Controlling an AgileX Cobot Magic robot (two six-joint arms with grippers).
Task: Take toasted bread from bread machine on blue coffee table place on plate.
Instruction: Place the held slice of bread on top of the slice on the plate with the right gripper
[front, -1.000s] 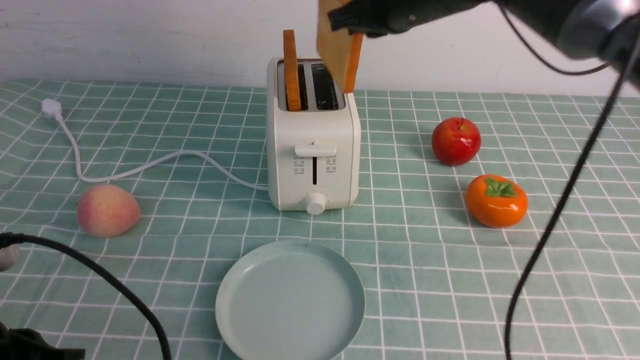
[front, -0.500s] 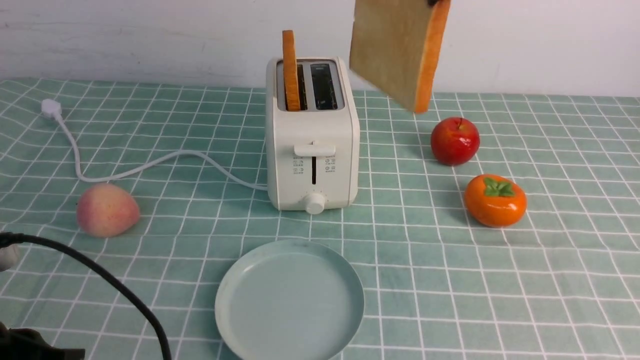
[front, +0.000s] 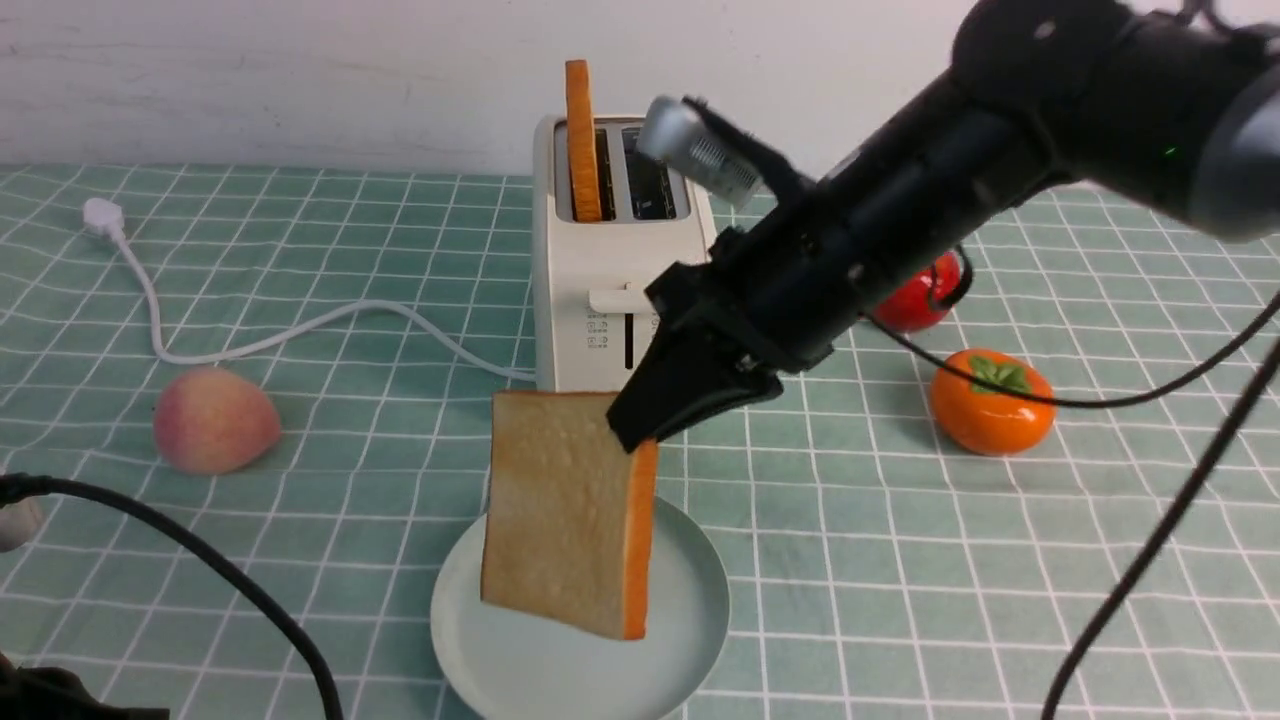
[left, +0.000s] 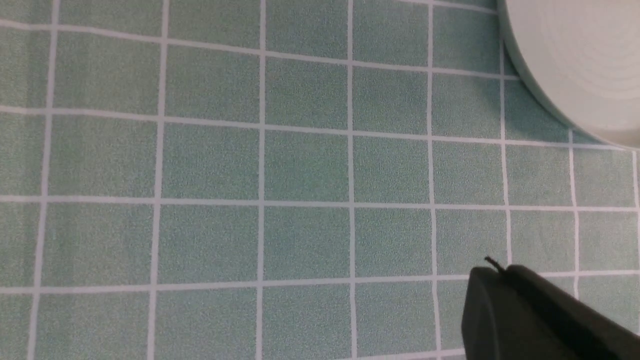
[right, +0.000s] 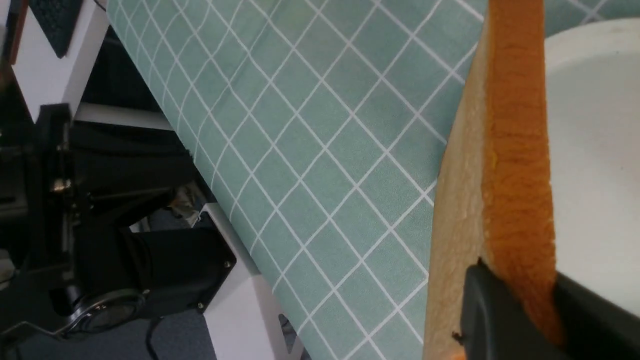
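Your right jaws grip the golden square toast slice (front: 560, 510) above the round pale blue-green plate (front: 692, 592), lower centre; lower it flat, then release.

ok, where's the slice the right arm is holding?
Front view, centre foreground: the toast slice hangs upright from the jaws of the right arm, over the plate and just in front of the bread machine.

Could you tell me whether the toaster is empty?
Not empty: the toaster holds one upright slice in its left slot; the right slot is bare.
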